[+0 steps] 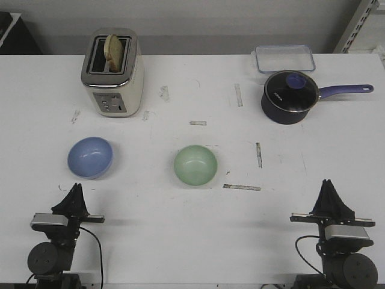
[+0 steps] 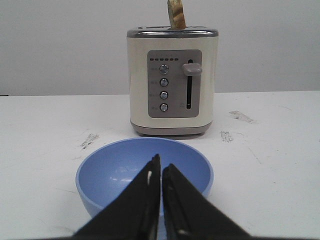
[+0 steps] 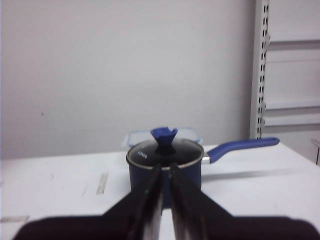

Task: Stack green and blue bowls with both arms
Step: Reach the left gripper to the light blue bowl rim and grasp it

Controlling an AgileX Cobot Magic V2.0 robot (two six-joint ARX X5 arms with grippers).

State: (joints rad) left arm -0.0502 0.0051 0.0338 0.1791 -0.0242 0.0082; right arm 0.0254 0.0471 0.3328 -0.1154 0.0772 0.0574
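Nothing grasped yet: both arms low at the near table edge.

Left gripper (image 1: 76, 191) and right gripper (image 1: 329, 188) pinched nearly closed, empty. Pale periwinkle glossy bowl (image 1: 90, 158) just ahead of left; mint-green glossy bowl (image 1: 195, 165) mid-table, apart. Next, likely: open, take a rim. Scuffed white tabletop (image 1: 180, 235); beyond, cream toaster (image 1: 112, 73), dark lidded saucepan (image 1: 290, 96), grey wall.

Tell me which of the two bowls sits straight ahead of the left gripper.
The blue bowl, just ahead of the left gripper and in front of the toaster. The green bowl sits near the table's middle, between both arms.
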